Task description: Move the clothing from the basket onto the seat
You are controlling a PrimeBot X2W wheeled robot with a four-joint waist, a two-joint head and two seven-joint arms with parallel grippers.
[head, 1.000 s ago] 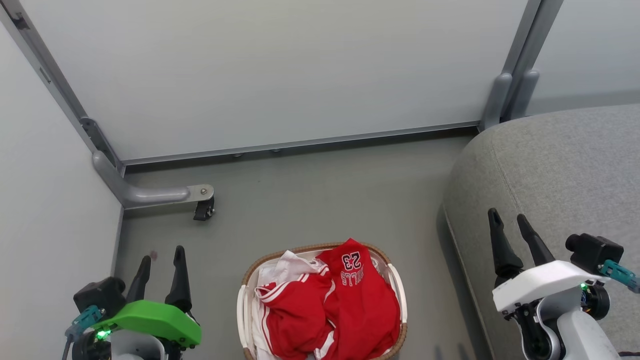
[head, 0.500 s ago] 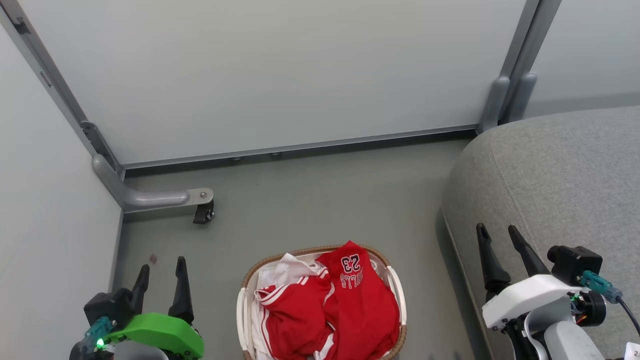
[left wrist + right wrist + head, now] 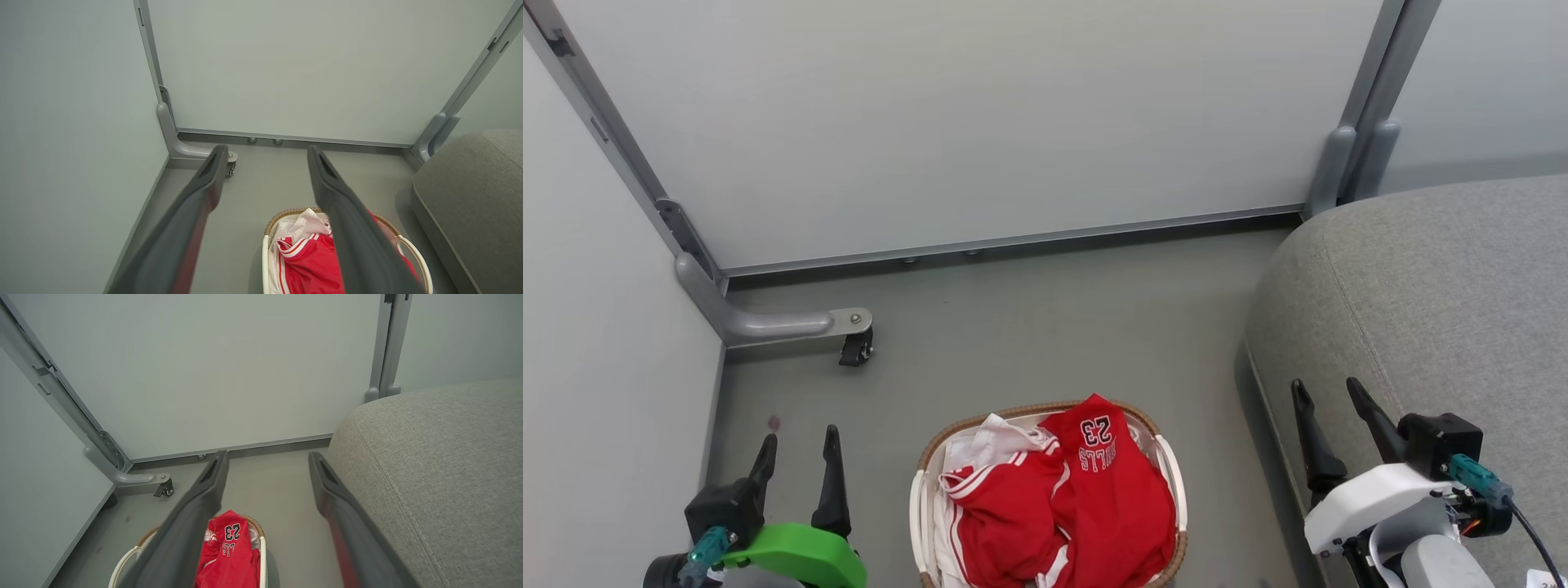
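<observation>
In the head view, the left jaws are standing wide apart and holding nothing, their two long dark fingers [image 3: 832,482] pointing up over the grey floor [image 3: 1054,327]. To the right of them, the oval white plastic basket with a brown woven rim [image 3: 968,420] is sitting on the floor. The red basketball clothing with white striped trim [image 3: 1119,506] is lying heaped inside it, the "23" jersey uppermost, and a plain white cloth [image 3: 992,433] is showing at its far edge. The right jaws are gaping too, empty, at the rounded edge of the large grey woven-fabric seat [image 3: 1437,286], well apart from the basket on their left.

In the left wrist view, the fingers [image 3: 196,212] are spreading wide. The basket [image 3: 286,213] is lying low between them and partly behind the right-hand finger, with the clothing [image 3: 306,269] inside it. The seat [image 3: 470,196] is lying off to the right.

In the right wrist view, the fingers [image 3: 347,522] are parted. The clothing [image 3: 233,547] is resting in the basket [image 3: 262,555] low between them, and the seat [image 3: 429,457] is spreading out to the right of the jaws.
</observation>
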